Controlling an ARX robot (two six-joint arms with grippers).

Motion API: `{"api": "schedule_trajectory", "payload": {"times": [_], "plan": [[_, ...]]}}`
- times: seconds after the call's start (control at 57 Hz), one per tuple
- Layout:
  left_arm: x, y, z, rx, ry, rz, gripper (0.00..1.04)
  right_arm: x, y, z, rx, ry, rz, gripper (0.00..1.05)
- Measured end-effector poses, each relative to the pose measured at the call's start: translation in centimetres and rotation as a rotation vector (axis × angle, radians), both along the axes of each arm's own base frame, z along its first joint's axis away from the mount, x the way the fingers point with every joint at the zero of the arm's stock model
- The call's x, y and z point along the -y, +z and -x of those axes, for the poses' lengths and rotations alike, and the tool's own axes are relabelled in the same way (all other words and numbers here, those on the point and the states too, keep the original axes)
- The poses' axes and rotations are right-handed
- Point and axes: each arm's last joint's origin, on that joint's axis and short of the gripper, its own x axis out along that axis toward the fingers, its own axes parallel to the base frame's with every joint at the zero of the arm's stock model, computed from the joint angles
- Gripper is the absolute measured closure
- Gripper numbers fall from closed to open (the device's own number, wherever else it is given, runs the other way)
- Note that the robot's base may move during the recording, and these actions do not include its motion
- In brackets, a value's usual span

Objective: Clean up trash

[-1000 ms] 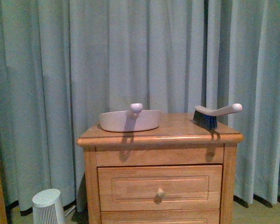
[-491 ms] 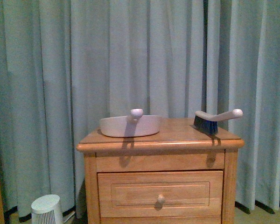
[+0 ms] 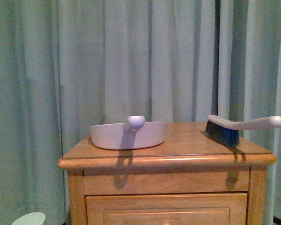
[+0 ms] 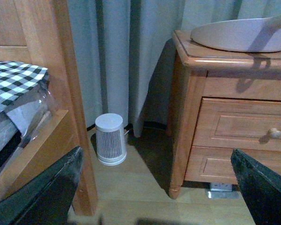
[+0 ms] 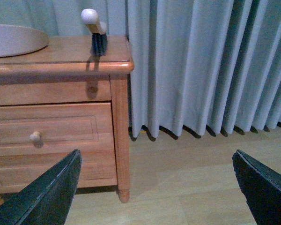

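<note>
Front view: one dustpan (image 3: 126, 137) and one brush (image 3: 243, 125) on one nightstand (image 3: 187, 143).

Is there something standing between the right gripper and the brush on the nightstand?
Nothing visible does. The brush lies at the nightstand corner, its handle toward the open right gripper, with only free air between.

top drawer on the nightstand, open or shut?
Shut. The top drawer front sits flush with the nightstand frame in both wrist views, with no gap showing.
</note>
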Motion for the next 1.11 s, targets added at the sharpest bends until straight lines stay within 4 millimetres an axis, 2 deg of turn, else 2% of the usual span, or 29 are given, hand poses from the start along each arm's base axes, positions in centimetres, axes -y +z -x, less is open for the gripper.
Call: {"api": "schedule_trajectory", "payload": {"times": [0.982, 1.105], "plan": [[0.0, -0.01, 0.0, -0.001, -0.001, 0.0, 0.08, 0.0, -0.01, 0.0, -0.001, 0.001, 0.0, 0.07], [0.2, -0.06, -0.84, -0.251, -0.178, 0.101, 0.08, 0.0, -0.01, 0.0, -0.001, 0.001, 0.0, 0.07]]}}
